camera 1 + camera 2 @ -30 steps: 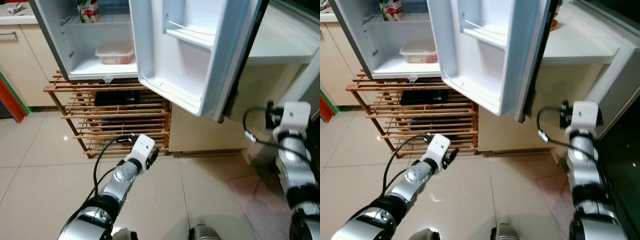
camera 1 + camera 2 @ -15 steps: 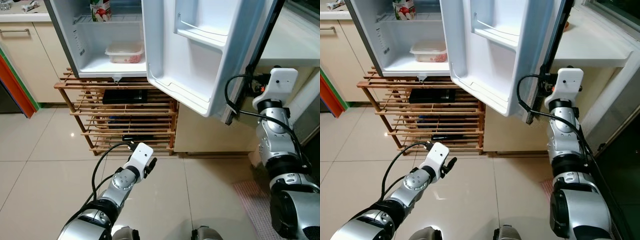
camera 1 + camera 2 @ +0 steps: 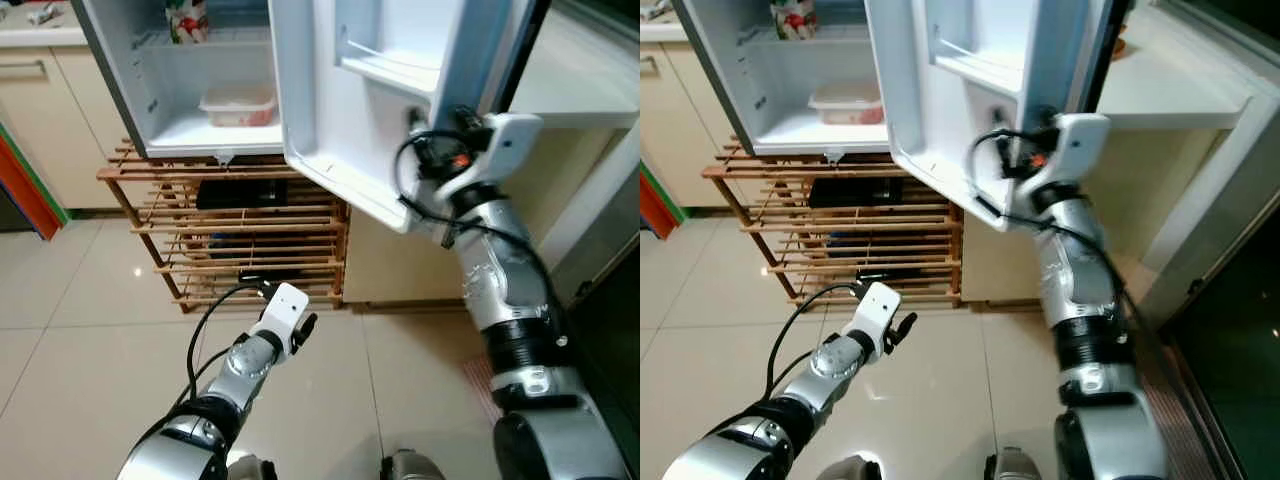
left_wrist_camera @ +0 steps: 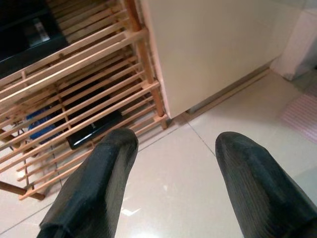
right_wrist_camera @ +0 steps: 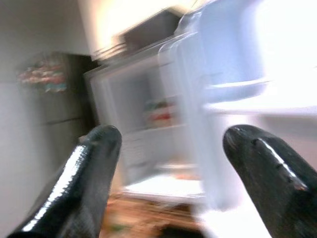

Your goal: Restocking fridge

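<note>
The white fridge stands open on a wooden slat rack. Inside are a clear lidded container with pink contents and a red-and-green carton further back. Its open door swings toward me, inner shelf bare. My right arm is raised against the door's inner side, and its gripper is open, nothing between the fingers, facing the fridge interior in a blurred wrist view. My left gripper hangs open low over the tiled floor, just in front of the rack.
A black box lies below the rack's top tier. Cream cabinets stand at the left, and a white counter over a beige cabinet at the right. A pink mat lies on the floor at the right.
My right arm has swung left, from the door's outer edge to the front of its inner side. The left arm has stayed low in place. The camera shifted a little.
</note>
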`<state>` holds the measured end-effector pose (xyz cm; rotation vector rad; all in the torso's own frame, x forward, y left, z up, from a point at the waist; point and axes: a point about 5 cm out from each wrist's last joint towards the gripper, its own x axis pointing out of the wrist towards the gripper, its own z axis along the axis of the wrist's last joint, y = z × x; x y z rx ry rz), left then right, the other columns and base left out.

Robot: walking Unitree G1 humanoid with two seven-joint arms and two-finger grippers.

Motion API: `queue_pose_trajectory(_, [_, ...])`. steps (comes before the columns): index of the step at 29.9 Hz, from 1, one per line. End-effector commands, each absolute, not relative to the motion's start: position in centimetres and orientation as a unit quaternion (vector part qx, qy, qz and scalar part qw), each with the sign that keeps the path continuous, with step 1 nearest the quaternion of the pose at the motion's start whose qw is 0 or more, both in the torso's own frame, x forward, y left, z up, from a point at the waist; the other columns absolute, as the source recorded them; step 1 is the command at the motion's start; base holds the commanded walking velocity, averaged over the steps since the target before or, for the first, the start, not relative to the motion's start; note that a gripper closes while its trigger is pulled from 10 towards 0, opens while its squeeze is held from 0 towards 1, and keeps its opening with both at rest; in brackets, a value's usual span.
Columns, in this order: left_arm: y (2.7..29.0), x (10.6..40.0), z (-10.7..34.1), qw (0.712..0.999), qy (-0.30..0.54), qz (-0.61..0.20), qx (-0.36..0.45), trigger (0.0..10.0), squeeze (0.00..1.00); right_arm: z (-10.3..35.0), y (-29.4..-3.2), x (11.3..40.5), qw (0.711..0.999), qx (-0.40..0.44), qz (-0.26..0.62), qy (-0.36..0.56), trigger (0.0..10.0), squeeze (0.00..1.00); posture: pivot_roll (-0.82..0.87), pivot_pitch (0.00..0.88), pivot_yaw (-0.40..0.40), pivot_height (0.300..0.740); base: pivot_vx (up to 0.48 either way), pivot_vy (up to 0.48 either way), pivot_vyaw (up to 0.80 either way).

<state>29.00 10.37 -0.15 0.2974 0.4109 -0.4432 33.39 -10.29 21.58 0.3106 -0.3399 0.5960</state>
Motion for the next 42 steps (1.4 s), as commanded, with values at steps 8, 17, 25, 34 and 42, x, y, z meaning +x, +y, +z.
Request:
queue_pose_trajectory(8, [10.3, 29.2, 0.0, 0.945, 0.198, -0.220, 0.138, 10.0, 0.00, 20.6, -15.0, 33.0, 0.965, 0.104, 0.203, -0.128, 10.0, 0.00, -0.15, 0.000, 0.030, 0.703, 0.000, 0.000, 0.00])
queue_pose_trajectory(17, [10.4, 29.5, 0.7, 0.954, 0.170, -0.214, 0.123, 10.0, 0.00, 18.0, -24.0, 34.9, 0.983, -0.126, -0.108, -0.083, 10.0, 0.00, -0.13, 0.000, 0.031, 0.703, 0.000, 0.000, 0.00])
queue_pose_trajectory(25, [11.2, 29.0, 0.2, 0.955, 0.175, -0.209, 0.120, 10.0, 0.00, 18.2, -24.0, 35.7, 0.972, -0.170, -0.120, -0.113, 10.0, 0.00, -0.11, 0.000, 0.014, 0.703, 0.000, 0.000, 0.00])
queue_pose_trajectory(34, [11.2, 28.6, -0.1, 0.953, 0.177, -0.213, 0.123, 10.0, 0.00, 18.2, -24.4, 36.6, 0.989, -0.033, -0.096, -0.108, 10.0, 0.00, -0.10, 0.000, 0.017, 0.703, 0.000, 0.000, 0.00])
queue_pose_trajectory(42, [11.3, 28.7, -0.1, 0.951, 0.181, -0.219, 0.126, 10.0, 0.00, 16.1, -25.2, 37.7, 0.992, 0.116, -0.038, -0.029, 10.0, 0.00, -0.09, 0.000, 0.029, 0.703, 0.000, 0.000, 0.00])
